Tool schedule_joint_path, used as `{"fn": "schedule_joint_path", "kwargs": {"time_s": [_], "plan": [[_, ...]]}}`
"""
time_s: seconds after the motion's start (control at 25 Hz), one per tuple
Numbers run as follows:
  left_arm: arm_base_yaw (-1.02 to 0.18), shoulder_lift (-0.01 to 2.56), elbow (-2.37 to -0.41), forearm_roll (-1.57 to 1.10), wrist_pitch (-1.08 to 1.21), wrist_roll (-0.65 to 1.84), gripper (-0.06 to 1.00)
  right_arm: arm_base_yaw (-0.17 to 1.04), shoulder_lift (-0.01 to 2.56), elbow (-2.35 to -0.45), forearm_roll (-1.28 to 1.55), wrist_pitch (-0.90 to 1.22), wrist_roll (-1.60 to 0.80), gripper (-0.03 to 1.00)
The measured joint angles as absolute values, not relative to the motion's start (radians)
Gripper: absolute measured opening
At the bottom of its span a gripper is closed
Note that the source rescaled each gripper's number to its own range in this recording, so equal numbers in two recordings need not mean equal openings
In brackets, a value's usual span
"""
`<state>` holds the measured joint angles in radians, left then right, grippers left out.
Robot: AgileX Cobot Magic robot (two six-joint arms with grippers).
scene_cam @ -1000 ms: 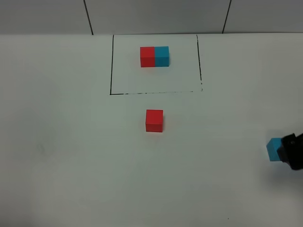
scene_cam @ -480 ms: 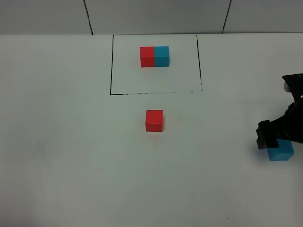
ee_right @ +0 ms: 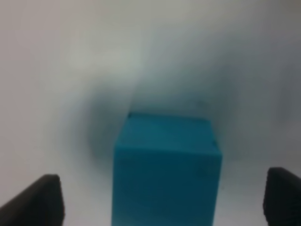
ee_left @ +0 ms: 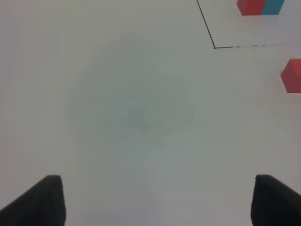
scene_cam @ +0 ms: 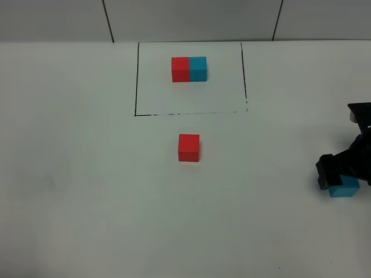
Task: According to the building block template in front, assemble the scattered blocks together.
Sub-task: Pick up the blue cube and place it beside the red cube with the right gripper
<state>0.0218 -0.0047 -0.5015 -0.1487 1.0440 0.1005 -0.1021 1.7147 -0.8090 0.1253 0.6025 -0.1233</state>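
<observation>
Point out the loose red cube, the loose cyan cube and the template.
Red cube (scene_cam: 189,147): exterior high view, centre of the cube.
Cyan cube (ee_right: 167,179): right wrist view, near face.
Template (scene_cam: 189,69): exterior high view, seam between its halves.

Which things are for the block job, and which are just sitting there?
For the job:
- template inside the black frame
- red cube
- cyan cube
- right gripper, open around the cyan cube

Just there:
- white table
- wall behind
</observation>
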Motion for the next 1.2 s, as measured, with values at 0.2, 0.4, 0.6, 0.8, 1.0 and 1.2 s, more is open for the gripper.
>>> {"fn": "schedule_joint_path", "kwargs": {"time_s": [0.2, 0.4, 0.6, 0.8, 1.0, 1.2], "plan": [[0.022, -0.005, -0.502, -0.149, 1.044, 0.101, 0.84, -0.104, 1.755, -0.809, 0.125, 0.587, -0.123, 0.93], [0.022, -0.005, -0.502, -0.149, 1.044, 0.101, 0.84, -0.104, 1.786, -0.809, 0.125, 0.584, -0.123, 0.81], [0.022, -0.005, -0.502, -0.149, 1.044, 0.101, 0.84, -0.104, 1.792, -0.809, 0.118, 0.582, -0.123, 0.14], [0.022, -0.005, -0.502, -0.149, 1.044, 0.101, 0.84, -0.086, 1.791, -0.810, 0.061, 0.583, -0.132, 0.02], [0.022, -0.005, -0.502, -0.148, 1.044, 0.101, 0.84, 0.041, 1.775, -0.891, -0.074, 0.718, -0.333, 0.02], [0.022, -0.005, -0.502, -0.148, 1.044, 0.101, 0.84, 0.232, 1.825, -1.090, -0.093, 0.894, -0.733, 0.02]]}}
